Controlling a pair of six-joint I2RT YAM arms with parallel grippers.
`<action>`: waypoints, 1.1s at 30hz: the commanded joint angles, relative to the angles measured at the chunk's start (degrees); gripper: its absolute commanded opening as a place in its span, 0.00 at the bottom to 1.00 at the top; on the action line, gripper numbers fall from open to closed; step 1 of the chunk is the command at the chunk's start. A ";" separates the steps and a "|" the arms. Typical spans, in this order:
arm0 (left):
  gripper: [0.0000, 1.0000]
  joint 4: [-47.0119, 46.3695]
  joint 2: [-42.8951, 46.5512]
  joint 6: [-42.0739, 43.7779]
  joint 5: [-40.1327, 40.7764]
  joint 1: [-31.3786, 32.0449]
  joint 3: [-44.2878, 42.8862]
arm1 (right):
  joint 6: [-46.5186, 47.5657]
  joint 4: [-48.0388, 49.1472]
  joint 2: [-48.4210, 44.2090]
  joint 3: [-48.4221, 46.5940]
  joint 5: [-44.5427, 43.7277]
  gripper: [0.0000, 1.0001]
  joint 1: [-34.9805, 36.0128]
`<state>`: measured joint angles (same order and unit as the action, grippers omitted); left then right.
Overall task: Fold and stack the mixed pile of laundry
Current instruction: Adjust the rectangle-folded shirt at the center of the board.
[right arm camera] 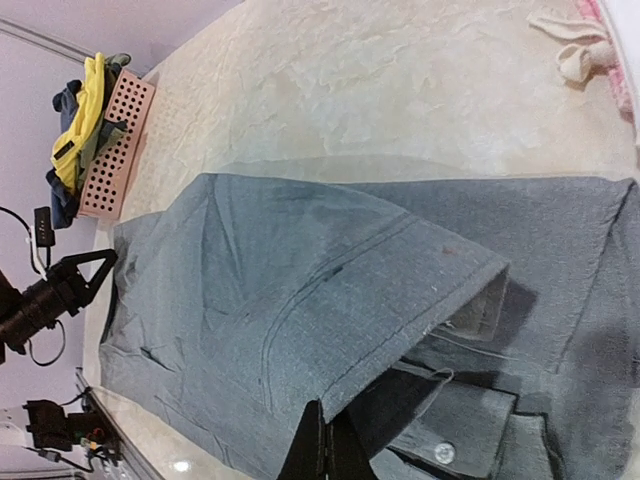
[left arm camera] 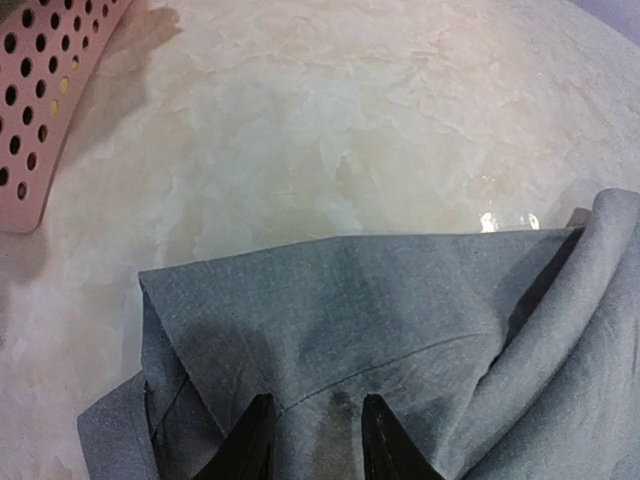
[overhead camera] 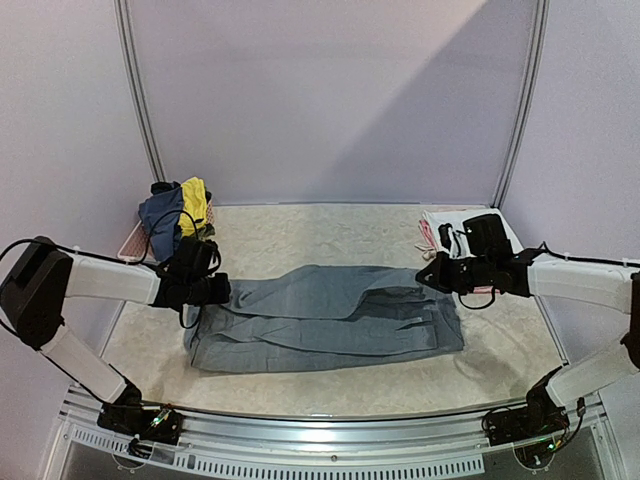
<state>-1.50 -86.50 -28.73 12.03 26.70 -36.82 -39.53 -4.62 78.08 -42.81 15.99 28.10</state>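
The grey trousers lie lengthwise across the middle of the table, partly folded over themselves. At their left end my left gripper has its two black fingers apart over the cloth. My right gripper is at the right end, shut on the edge of a lifted flap of the trousers near the waistband button. A navy blue top and a bright yellow garment are heaped in the basket. White and pink pieces lie at the back right.
The pink lattice basket stands at the back left of the table, close behind the left gripper; its wall shows in the left wrist view. The table's marbled surface stretches behind the trousers. Walls close in on three sides.
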 commanded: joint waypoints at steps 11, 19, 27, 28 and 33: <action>0.30 -0.96 -2.19 -0.40 -0.42 -1.82 -0.37 | 9.52 -13.33 9.47 -1.07 -10.42 0.06 -0.15; 0.30 1.28 0.33 -0.18 0.59 -1.78 -0.27 | 10.08 -16.54 8.47 -0.35 -11.70 0.16 -0.15; 0.31 8.77 5.98 -0.73 4.49 0.37 -0.75 | 9.57 -21.32 1.10 -2.19 -11.64 0.27 0.43; 0.31 10.10 7.19 -0.63 5.24 1.10 -0.91 | 9.67 -21.70 0.25 -3.07 -11.56 0.30 0.85; 0.33 15.83 13.00 -1.04 7.16 5.72 -1.55 | 10.94 -19.86 -1.81 -7.29 -9.29 0.39 1.93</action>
<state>8.25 -77.38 -29.19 16.73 29.04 -37.10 -29.43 -25.71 77.82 -46.61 5.10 29.23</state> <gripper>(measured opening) 0.321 0.375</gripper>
